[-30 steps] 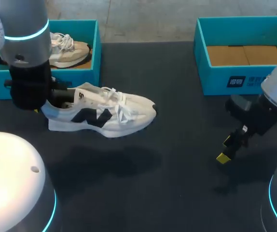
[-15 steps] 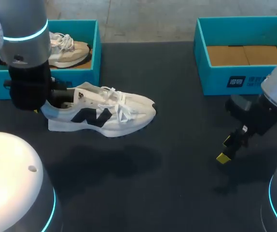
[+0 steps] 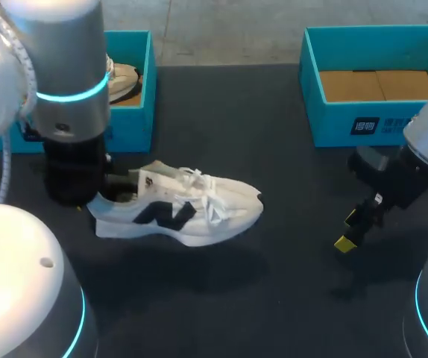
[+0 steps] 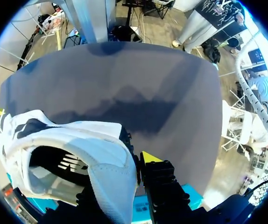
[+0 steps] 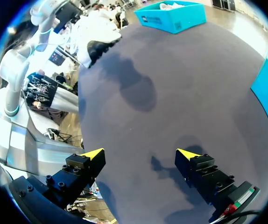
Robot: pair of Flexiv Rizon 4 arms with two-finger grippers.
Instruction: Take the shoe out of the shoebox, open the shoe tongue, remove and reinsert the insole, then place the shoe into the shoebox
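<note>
**Two robot arms at a dark counter, one holding a white shoe by its heel**

One white shoe [image 3: 180, 212] with a dark mark on its side hangs just above the counter [image 3: 288, 186], left of the middle. Its shadow falls on the surface below it. The toe points right, the heel points left, and the laces lie loose over the top.

The left arm [image 3: 68, 112] stands over the heel and hides its own grip in the overhead view. In the left wrist view the left fingers [image 4: 152, 168] pinch the back wall of the heel. One yellow-tipped finger presses on the outside, and the other reaches down inside the shoe's opening.

The right fingers [image 3: 348, 231] hover at the right side of the counter, well apart from the shoe. They are spread wide with nothing between them, over bare surface.

At the far left sits the left shoebox [image 3: 136, 112], teal, with a second shoe [image 3: 124, 78] lying inside it. At the far right sits the right shoebox [image 3: 363, 123], also teal, with brown cardboard [image 3: 378, 83] covering its floor.
</note>
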